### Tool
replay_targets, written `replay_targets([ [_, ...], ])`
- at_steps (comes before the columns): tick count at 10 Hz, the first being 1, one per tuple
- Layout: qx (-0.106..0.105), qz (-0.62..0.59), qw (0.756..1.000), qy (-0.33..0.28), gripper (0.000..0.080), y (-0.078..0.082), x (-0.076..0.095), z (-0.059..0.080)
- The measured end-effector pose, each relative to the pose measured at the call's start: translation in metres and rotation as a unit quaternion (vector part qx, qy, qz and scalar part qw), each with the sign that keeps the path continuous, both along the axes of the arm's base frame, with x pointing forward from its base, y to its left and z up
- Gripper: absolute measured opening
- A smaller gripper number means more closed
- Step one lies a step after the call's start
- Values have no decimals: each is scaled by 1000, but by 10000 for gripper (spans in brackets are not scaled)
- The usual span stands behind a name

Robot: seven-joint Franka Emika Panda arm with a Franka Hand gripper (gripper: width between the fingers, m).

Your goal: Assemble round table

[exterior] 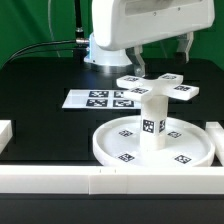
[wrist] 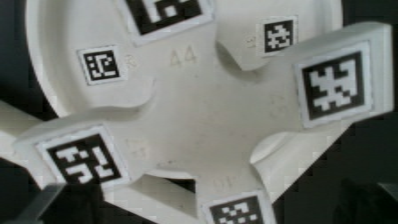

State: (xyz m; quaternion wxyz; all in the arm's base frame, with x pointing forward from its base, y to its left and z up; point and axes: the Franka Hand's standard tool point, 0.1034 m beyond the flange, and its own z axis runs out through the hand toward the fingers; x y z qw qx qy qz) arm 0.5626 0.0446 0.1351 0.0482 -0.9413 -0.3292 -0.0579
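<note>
White border rails (exterior: 60,180) run across the front of the exterior view, nearest the camera, with a short rail piece at each side edge. Just behind them, on the black table (exterior: 40,110), lies the large round disc (exterior: 115,150), rim upward, with square black-and-white tags on its inner face. A short cylinder leg (exterior: 152,122) stands upright at the middle of the disc, a tag on its side. On top of the leg sits the cross-shaped foot (exterior: 158,85), lying flat, each of its arms carrying a tag near its end.

Behind the disc, toward the exterior view's left, the marker board (exterior: 100,98) lies flat on the table. The white robot arm (exterior: 135,25) hangs above the foot; its base stands at the back of the table before a green backdrop.

In the wrist view the foot (wrist: 205,120) fills the near field, seen from above, with the tagged disc (wrist: 196,40) beneath it. The end effector shows clearly in the exterior view; by the recording its jaws stand wide apart, and nothing is seen held in them.
</note>
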Motion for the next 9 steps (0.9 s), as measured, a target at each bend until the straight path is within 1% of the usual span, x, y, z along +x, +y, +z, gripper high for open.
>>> replay_targets([
  [2,-20,131,991,-13,648,-1,0,-2],
  [3,-27,167,985,-17,648,-1,0,-2],
  [4,-29,184,982,-18,648,-1,0,-2],
  [7,-40,268,962,-26,648,-6,0,-3],
  [8,-47,307,950,-30,648,-7,0,-3],
  [9,-55,358,931,-37,648,-8,0,-4],
])
